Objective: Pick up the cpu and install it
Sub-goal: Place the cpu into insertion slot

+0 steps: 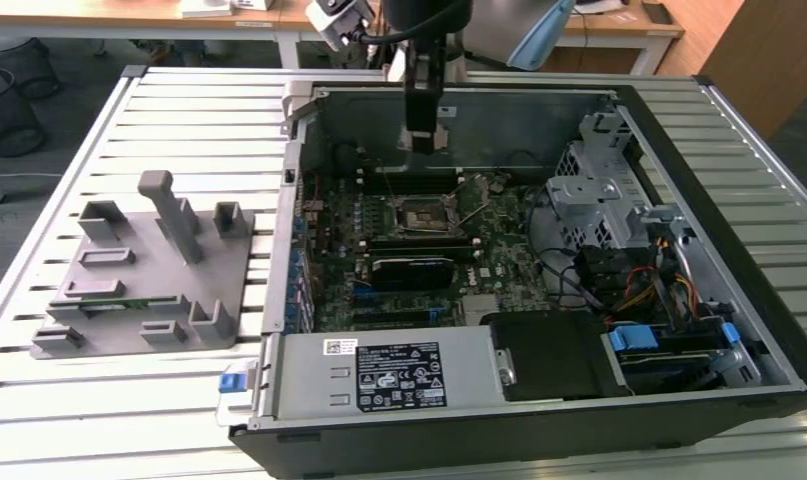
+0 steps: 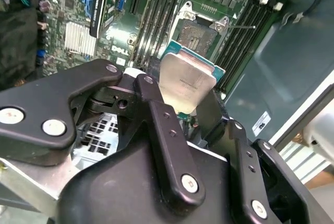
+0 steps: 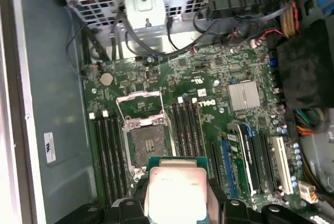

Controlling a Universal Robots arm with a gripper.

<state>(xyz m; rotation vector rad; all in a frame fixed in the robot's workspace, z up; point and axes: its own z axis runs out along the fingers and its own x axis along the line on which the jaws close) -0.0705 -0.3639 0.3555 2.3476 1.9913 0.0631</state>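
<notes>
Cpu, silvery-grey flat square chip, was clamped by black metal gripper | held apart above open metal-framed motherboard socket, likely for alignment.

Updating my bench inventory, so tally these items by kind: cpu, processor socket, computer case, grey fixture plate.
cpu, held in the claw: 1
open processor socket: 1
computer case: 1
grey fixture plate: 1
Total: 4
</notes>
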